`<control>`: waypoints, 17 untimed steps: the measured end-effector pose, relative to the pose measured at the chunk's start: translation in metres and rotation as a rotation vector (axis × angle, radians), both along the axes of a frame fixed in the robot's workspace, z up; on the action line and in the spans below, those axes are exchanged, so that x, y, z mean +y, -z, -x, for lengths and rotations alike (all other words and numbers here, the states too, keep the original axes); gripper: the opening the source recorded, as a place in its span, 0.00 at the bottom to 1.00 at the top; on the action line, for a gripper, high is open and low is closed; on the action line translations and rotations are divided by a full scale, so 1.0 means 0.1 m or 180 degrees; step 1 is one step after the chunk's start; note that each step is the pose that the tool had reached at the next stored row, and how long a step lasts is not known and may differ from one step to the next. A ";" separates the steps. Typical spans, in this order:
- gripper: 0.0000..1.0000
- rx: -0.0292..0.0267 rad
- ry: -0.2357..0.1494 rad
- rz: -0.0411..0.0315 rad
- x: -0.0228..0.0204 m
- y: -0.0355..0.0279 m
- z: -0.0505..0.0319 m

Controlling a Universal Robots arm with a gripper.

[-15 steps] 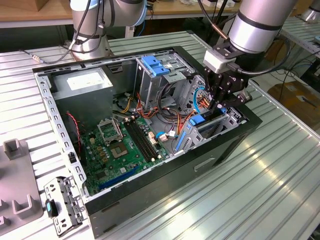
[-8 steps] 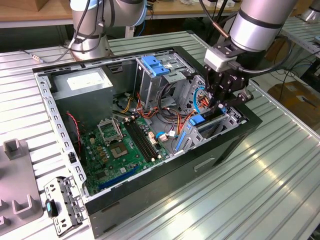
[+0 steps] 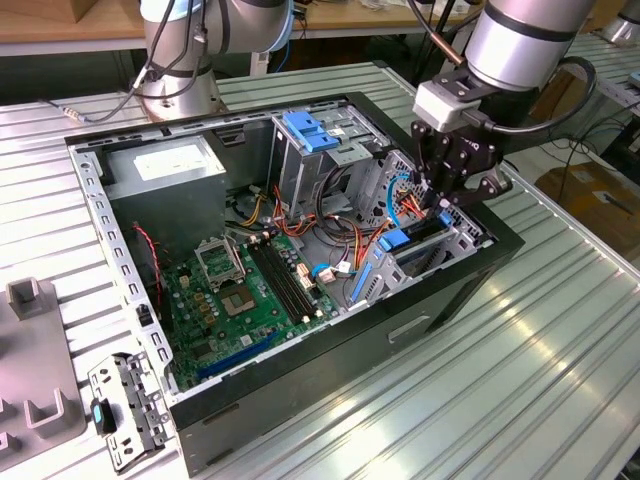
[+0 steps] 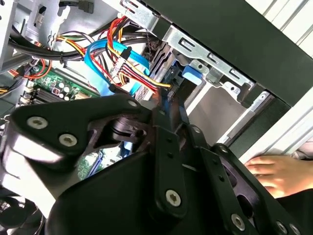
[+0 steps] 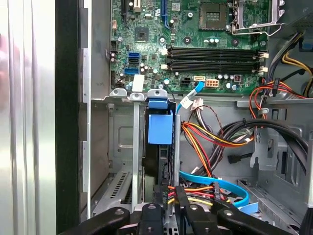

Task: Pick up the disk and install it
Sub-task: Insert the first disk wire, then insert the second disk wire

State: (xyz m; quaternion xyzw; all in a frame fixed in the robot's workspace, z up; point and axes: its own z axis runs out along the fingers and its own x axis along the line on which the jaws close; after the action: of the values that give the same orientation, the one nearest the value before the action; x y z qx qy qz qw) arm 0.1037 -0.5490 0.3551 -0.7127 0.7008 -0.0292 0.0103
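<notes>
Exterior view: gripper, right of centre, fingers part open at the disk, which stands edgewise in the drive bay; skewed entry would jam its rails.

First wrist view: disk at centre, dark with blue rail; cables close by risk snagging.

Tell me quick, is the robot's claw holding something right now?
Claw: empty, part open at the disk, which stands on edge in the drive bay of the computer case.
</notes>
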 end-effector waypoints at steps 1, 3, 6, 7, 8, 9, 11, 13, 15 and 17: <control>0.16 0.0000 0.0000 0.0001 0.000 -0.002 0.000; 0.11 0.0000 0.0000 0.0001 0.000 -0.003 0.000; 0.11 0.0000 0.0000 0.0001 0.001 -0.005 0.000; 0.11 0.0000 0.0000 0.0001 0.001 -0.005 0.000; 0.11 0.0000 0.0000 0.0001 0.001 -0.006 0.000; 0.11 0.0000 0.0000 0.0002 0.002 -0.009 0.000; 0.11 0.0000 0.0000 0.0002 0.003 -0.015 0.000; 0.11 0.0000 0.0000 0.0003 0.003 -0.017 0.000; 0.11 0.0000 0.0000 0.0003 0.004 -0.018 0.000; 0.11 0.0000 0.0000 0.0003 0.003 -0.019 0.004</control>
State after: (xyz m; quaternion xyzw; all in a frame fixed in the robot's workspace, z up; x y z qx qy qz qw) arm 0.1033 -0.5487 0.3570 -0.7127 0.7008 -0.0296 0.0099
